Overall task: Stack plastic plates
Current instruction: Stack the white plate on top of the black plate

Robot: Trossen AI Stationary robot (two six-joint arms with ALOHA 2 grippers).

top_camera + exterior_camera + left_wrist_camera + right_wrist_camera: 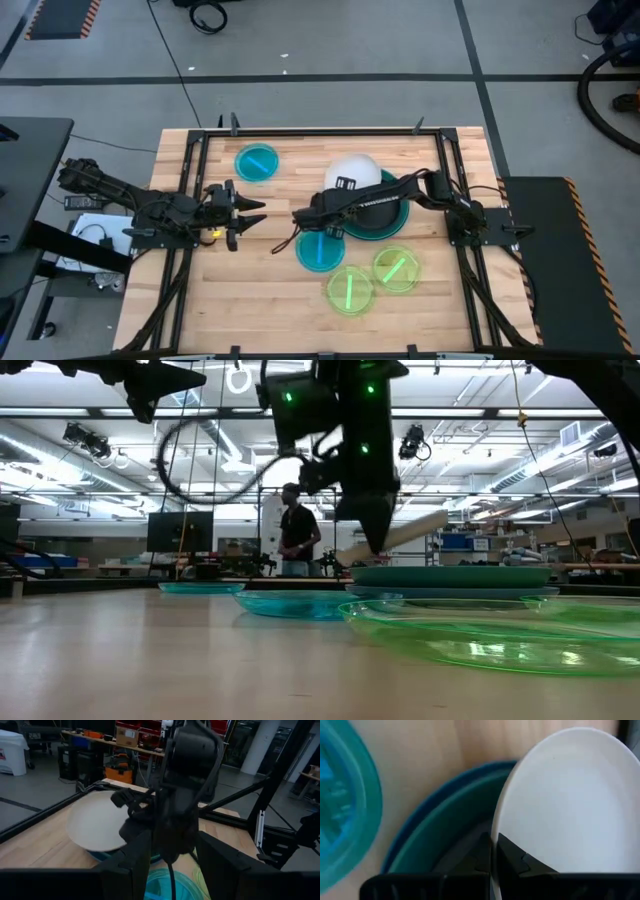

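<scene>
White plate (355, 170): medium, round, held tilted; one rim low at the stack, the other rim raised toward table's far edge. Low view shows it edge-on as a pale bar (395, 536) slanting up to pic right.
Right gripper (336, 213): mid-table, reaching over the stack; fingers (512, 855) pinched on white plate's near rim, one each side.
Stack under it: teal plate (392, 222) on blue plate (427, 807), w/ a dark plate (462, 855) inside, mostly hidden.
Cyan plates: one (257, 162) near far edge, well apart; other (320, 251) just beside the stack, under right arm's wrist.
Neon-green plates: two, (350, 290) & (396, 269), rims touching/overlapping, near front edge.
Left gripper (250, 213): idle at table's left, fingers spread, nothing betw them, pointing at right gripper.
Bkgd: person (296, 530) standing beyond table.
</scene>
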